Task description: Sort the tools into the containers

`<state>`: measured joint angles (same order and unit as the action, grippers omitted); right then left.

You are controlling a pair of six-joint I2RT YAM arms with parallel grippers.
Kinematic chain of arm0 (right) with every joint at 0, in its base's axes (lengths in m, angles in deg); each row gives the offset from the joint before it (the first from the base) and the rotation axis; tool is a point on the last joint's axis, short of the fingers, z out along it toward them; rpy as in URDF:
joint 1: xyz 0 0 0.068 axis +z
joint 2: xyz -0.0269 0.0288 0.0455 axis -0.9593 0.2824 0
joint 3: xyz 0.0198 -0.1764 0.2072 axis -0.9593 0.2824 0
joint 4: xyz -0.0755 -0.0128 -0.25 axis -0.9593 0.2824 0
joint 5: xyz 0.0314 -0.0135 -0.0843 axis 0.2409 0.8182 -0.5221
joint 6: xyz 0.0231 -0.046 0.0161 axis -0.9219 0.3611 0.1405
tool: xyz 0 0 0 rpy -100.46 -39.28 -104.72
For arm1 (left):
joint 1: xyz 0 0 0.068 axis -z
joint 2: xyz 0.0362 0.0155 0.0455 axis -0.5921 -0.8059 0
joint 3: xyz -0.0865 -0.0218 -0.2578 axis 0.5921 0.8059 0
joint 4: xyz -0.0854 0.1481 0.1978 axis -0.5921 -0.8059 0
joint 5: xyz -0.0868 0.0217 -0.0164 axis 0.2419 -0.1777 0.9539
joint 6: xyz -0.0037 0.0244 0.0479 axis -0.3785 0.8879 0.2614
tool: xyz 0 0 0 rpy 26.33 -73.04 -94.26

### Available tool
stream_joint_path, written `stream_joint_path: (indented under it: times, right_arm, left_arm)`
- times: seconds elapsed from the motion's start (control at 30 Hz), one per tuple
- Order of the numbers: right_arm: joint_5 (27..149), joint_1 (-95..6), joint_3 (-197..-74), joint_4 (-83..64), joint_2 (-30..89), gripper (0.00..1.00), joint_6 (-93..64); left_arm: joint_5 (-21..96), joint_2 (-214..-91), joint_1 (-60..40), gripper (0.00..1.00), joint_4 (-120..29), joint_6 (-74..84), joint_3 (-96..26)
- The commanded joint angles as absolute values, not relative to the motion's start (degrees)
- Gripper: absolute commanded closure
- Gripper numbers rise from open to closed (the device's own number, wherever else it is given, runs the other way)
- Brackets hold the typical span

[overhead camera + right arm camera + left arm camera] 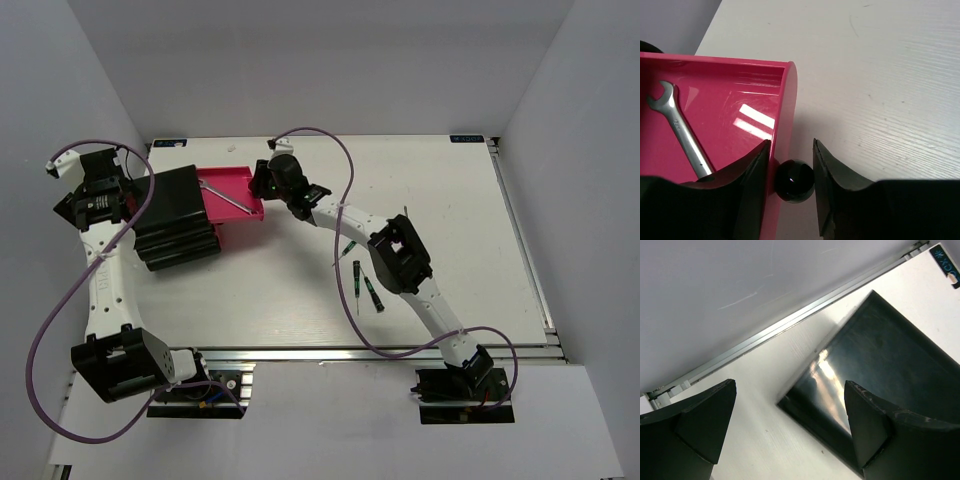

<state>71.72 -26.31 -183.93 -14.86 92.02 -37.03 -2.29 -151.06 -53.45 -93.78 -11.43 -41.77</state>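
Note:
The top magenta drawer stands pulled out of the black cabinet with the silver wrench lying in it. My right gripper is shut on the drawer's front: one finger sits inside against the pink wall, the other presses the round black knob. The wrench lies to the left of that inner finger. Two slim screwdrivers lie on the table under the right arm, and a third peeks out beside it. My left gripper is open by the cabinet's rear corner.
The cabinet's lower drawers are shut. The left side wall and an aluminium rail run close behind the left gripper. The right arm's purple cable loops over the table beyond the drawer. The bigger green-handled screwdriver is not in sight.

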Motion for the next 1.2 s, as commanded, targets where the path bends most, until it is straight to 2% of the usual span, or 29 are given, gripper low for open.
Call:
stream_joint_path:
  times: [0.0,0.13,0.27,0.33,0.4,0.5,0.7,0.93,1.17]
  right_arm:
    - [71.5,-28.7,-181.7,-15.3,87.2,0.66,-36.3]
    - [71.3,-30.3,-179.9,-15.8,86.0,0.68,-35.7]
    - [71.8,-31.1,-177.8,-16.7,84.9,0.69,-34.4]
    - [71.9,-31.2,-176.9,-17.8,83.7,0.69,-33.6]
    - [72.1,-31.2,-175.0,-19.3,82.3,0.7,-32.8]
    - [72.5,-31.1,-172.7,-20.4,80.8,0.71,-32.1]
    - [73.0,-31.2,-170.6,-21.4,79.0,0.71,-31.8]
    - [74.7,-31.5,-169.4,-21.9,76.9,0.71,-31.4]
    - [83.1,-31.5,-169.4,-21.4,75.1,0.73,-30.3]
  left_arm:
    - [-4.2,-148.9,-53.9,0.02,-94.4,-10.6,-40.6]
    - [-1.2,-148.5,-55.1,0.02,-94.5,-9.8,-37.3]
    - [8.7,-147.7,-55.9,0.02,-92.9,-8.9,-34.1]
    - [8.7,-148.0,-56.3,0.02,-92.1,-8.4,-33.0]
    - [16.3,-148.8,-56.5,0.02,-91.2,-8.1,-32.7]
    - [21.5,-149.5,-56.6,0.02,-89.8,-8.5,-32.2]
    - [24.9,-148.8,-56.5,0.02,-87.9,-9.0,-31.2]
    - [35.0,-152.9,-56.6,0.02,-87.3,-9.3,-28.2]
    - [40.0,-154.8,-56.6,0.02,-84.3,-9.1,-27.0]
